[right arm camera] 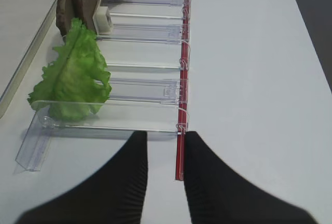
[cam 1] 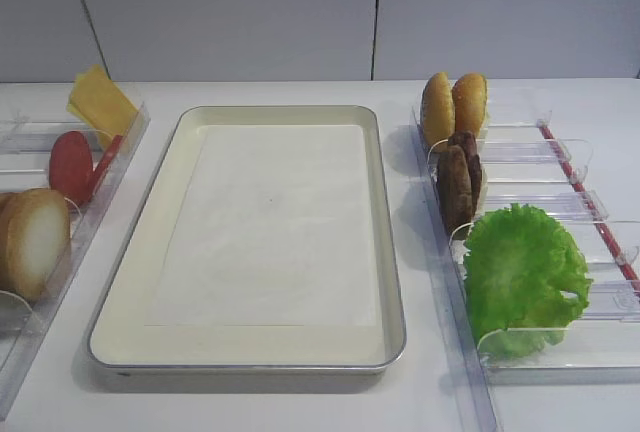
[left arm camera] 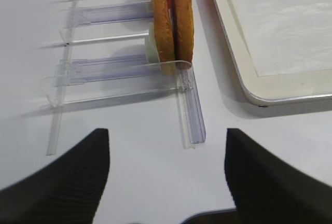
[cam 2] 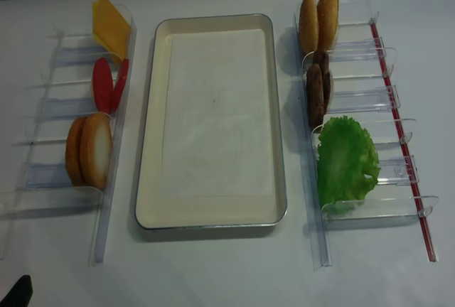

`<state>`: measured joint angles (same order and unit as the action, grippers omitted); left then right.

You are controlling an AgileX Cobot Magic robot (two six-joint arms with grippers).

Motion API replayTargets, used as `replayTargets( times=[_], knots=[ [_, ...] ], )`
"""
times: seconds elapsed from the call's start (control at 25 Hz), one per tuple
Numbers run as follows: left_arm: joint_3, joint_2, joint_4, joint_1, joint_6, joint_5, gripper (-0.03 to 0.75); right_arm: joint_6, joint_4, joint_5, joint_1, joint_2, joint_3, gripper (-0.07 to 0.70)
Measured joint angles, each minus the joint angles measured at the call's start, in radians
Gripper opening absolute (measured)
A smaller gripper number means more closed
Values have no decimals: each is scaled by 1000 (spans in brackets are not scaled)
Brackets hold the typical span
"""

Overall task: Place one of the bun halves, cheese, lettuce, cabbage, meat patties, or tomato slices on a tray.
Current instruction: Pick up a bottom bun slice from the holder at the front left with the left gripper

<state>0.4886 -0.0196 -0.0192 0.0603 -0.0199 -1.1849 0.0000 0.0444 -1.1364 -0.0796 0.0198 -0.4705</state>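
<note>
The cream tray [cam 1: 128, 282] with a white liner lies in the middle, with nothing on it. In the left rack stand cheese [cam 1: 100, 102], tomato slices [cam 1: 72, 164] and two bun halves [cam 1: 35, 242]. The right rack holds meat patties [cam 1: 458, 182] and lettuce [cam 1: 522, 277]. No cabbage is in view. My left gripper [left arm camera: 167, 133] is open over bare table, just short of the bun halves [left arm camera: 173, 24]. Near the rack's front end my right gripper [right arm camera: 166, 135] is partly open and holds nothing, with the lettuce [right arm camera: 75, 76] ahead to its left.
Two glossy golden buns [cam 1: 453, 104] stand at the far end of the right clear rack [cam 1: 560, 352], which has a red strip [right arm camera: 179, 151] along its outer side. The left clear rack [left arm camera: 189, 105] lies close beside the tray's edge [left arm camera: 233, 53].
</note>
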Motion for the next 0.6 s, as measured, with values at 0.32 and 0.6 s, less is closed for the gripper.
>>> replayTargets(
  times=[0.32,0.6],
  knots=[
    [0,0,0,0,0,0,440,0,0,0,0,0,0,200],
    [0,0,0,0,0,0,440,0,0,0,0,0,0,200]
  ],
)
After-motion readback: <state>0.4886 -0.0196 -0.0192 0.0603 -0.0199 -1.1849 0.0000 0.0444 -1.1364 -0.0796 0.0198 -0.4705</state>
